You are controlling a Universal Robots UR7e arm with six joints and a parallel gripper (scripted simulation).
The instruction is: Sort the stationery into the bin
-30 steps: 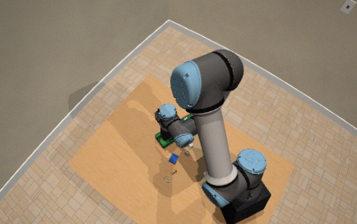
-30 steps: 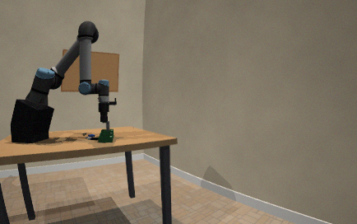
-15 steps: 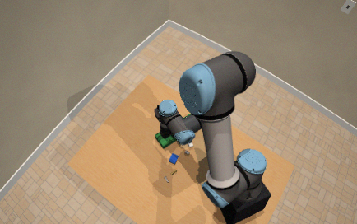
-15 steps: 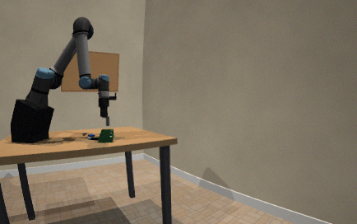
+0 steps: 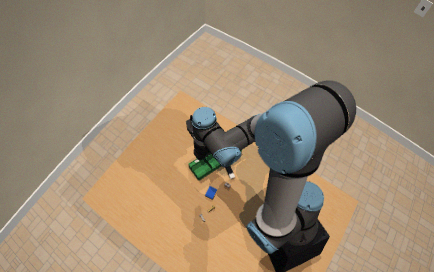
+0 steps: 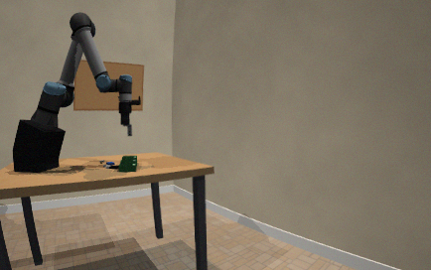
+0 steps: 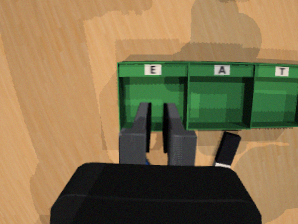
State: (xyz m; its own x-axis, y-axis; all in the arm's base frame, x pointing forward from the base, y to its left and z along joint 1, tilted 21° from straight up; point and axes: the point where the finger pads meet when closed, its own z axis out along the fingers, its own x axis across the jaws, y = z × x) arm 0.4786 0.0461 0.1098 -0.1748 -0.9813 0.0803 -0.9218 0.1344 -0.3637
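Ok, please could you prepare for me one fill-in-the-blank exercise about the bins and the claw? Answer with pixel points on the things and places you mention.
The three bins [image 5: 200,172] [image 6: 128,164] [image 7: 188,100] are coloured ____.
The middle label visible in the wrist view reads ____.
In the wrist view, the claw [image 6: 129,135] [image 7: 157,118] overlaps the bin labelled ____.
The exterior view shows the claw ____ the table [image 5: 145,200] [image 6: 174,166] [image 7: 55,90].

Missing words: green; A; E; above

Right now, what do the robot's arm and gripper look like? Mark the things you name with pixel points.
The arm [image 5: 283,200] [image 6: 93,52] has gray tubes, darker charcoal joints and round light-blue caps, and rises from a black block [image 5: 300,248] [image 6: 37,149]. The gripper [image 6: 129,135] [image 7: 157,118] has a black body and two straight, dark gray fingers, stepped to narrower tips. No loose cables show, and I can't make out any lettering.
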